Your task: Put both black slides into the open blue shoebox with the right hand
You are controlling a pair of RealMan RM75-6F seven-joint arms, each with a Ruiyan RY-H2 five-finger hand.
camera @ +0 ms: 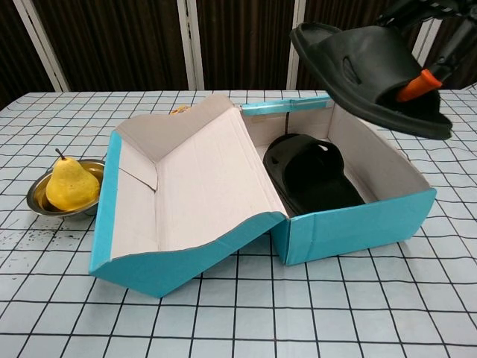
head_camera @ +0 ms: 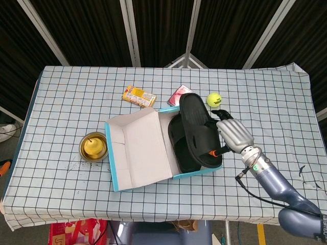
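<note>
The open blue shoebox (head_camera: 115, 168) (camera: 350, 224) sits mid-table with its lid flap folded out to the left. One black slide (head_camera: 180, 144) (camera: 317, 175) lies flat inside it. My right hand (head_camera: 234, 133) (camera: 436, 15) grips the second black slide (head_camera: 198, 127) (camera: 369, 71) at its strap and holds it in the air above the right side of the box, tilted. An orange fingertip (camera: 416, 84) is tucked into the opening under its strap. My left hand is not visible in either view.
A yellow pear in a metal bowl (head_camera: 93, 146) (camera: 65, 186) stands left of the box. Behind the box lie an orange snack packet (head_camera: 139, 95), a red packet (head_camera: 177, 93) and a tennis ball (head_camera: 214, 99). The table's front edge runs close below the box.
</note>
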